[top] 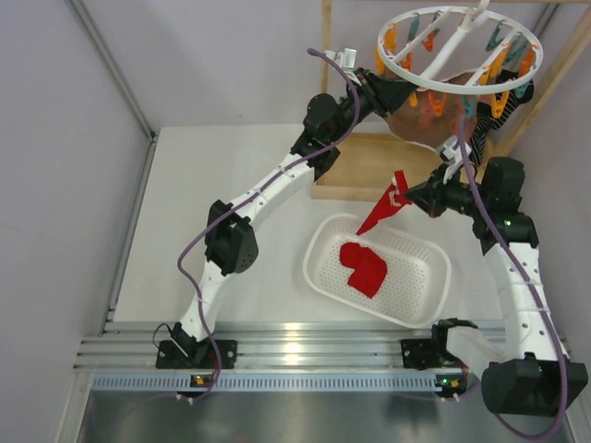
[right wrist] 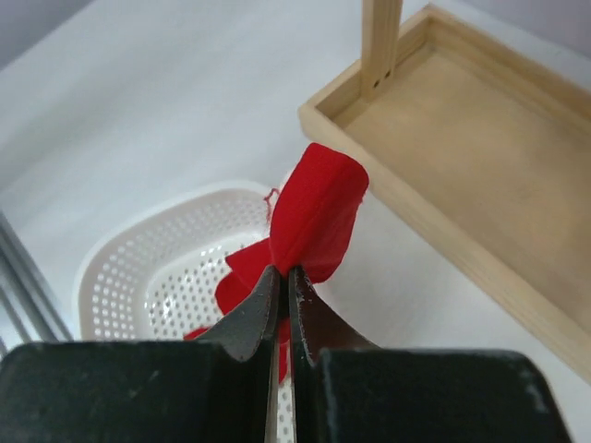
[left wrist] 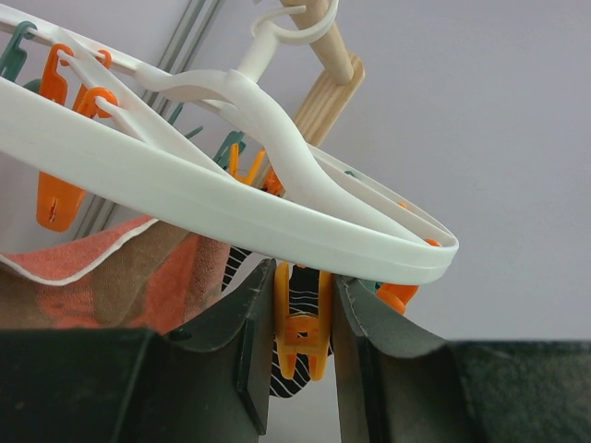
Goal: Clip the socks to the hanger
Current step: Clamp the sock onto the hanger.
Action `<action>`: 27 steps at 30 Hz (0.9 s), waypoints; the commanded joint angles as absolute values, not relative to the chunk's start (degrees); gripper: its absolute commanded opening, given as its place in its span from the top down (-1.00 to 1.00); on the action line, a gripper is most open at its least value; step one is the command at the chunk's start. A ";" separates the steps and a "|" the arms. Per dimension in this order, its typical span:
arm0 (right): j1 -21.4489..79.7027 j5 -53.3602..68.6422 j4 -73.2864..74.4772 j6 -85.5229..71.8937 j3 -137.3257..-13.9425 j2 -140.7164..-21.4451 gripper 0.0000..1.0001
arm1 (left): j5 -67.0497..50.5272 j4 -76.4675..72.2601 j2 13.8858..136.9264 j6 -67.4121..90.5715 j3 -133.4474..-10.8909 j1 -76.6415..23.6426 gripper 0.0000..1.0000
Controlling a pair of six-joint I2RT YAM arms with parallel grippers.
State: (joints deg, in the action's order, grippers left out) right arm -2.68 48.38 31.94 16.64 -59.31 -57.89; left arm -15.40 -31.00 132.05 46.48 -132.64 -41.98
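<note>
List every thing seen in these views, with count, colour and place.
hanger: one, white, hung above the far right of the table.
clips: many, orange and teal, on the hanger.
held red sock: one, red, in the right claw.
loose red sock: one, red, in the basket.
striped sock: at least one, black-white, under the hanger.
salmon cloth: one, salmon, under the hanger.
basket: one, white, on the table.
wooden tray: one, pale wood, behind the basket.
table: one, white.
left claw: one, black, shut on an orange clip.
right claw: one, black, shut on the held red sock.
</note>
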 commanded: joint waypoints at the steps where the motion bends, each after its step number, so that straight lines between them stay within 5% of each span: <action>1: -4.75 49.06 13.57 0.64 -58.89 -53.97 1.00 | -16.00 -34.45 128.14 47.28 -132.54 -41.66 1.00; 8: -4.75 36.32 -2.63 -9.40 -58.53 -54.48 1.00 | -15.99 -34.28 128.23 47.81 -132.54 -41.66 1.00; 27: 2.11 27.16 -22.23 -7.65 -58.27 -61.00 1.00 | -10.64 -30.59 128.58 54.14 -132.28 -42.27 1.00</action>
